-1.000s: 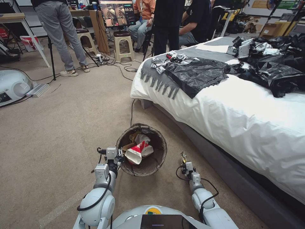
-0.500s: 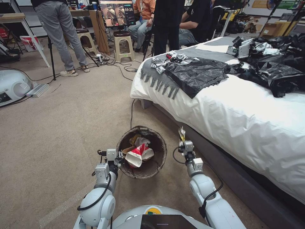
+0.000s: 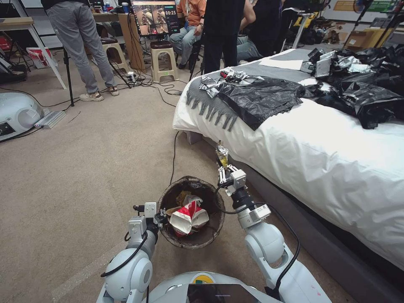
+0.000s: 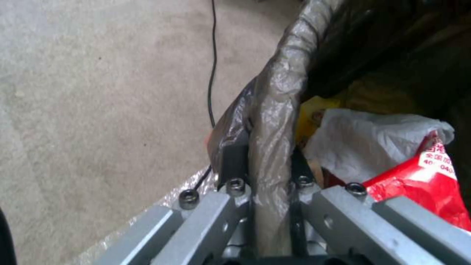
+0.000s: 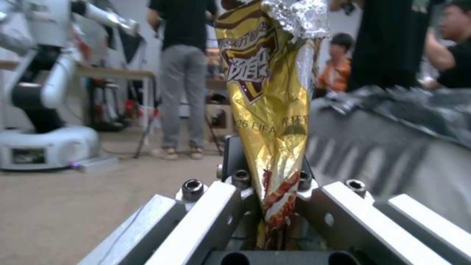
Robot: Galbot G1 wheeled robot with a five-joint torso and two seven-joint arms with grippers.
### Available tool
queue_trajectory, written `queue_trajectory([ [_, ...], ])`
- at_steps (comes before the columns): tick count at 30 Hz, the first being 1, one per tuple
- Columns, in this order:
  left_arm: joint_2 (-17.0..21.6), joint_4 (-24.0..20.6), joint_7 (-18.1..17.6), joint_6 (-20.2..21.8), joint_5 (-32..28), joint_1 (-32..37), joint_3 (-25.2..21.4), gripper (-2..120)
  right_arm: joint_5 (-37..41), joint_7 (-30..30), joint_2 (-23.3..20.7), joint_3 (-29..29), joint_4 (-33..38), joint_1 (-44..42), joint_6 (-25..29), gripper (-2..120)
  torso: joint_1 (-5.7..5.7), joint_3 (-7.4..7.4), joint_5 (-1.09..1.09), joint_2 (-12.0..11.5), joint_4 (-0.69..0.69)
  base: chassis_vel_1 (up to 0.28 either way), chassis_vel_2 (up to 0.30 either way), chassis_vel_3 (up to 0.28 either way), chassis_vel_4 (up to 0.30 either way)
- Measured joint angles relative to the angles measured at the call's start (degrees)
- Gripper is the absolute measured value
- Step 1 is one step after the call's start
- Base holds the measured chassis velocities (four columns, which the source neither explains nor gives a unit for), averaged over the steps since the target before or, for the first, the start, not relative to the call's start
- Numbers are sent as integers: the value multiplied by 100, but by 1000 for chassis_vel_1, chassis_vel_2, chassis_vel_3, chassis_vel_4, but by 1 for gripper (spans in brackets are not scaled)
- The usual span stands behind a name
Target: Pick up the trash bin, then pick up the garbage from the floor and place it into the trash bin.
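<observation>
Your right gripper (image 3: 222,169) is clamped on a gold foil wrapper (image 3: 221,153); left gripper (image 3: 162,217) pinches the trash bin (image 3: 191,238) rim.

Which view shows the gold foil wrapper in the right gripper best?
The right wrist view: the gold foil wrapper stands upright, close up, pinched in the right gripper, print readable. The head view shows it small beyond the trash bin. The left wrist view shows the bin's rim.

Bag-lined trash bin (image 3: 191,235) holds red-and-white (image 3: 187,216), yellow wrappers; a gold foil wrapper (image 3: 221,155) stands upright beyond its rim
</observation>
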Motion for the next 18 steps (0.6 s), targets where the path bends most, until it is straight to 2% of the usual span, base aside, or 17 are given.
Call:
queue_trajectory([
  [7,-14,-39,-15,134,-28,-7,-5,0,-104,-145,-98,-292,98,-8,42,0,0,0,0,0,0,0,0,0,0],
  [18,-23,-69,-49,211,-76,-15,12,0,-285,-200,-78,-516,-318,-44,197,0,0,0,1,0,0,0,0,0,0],
])
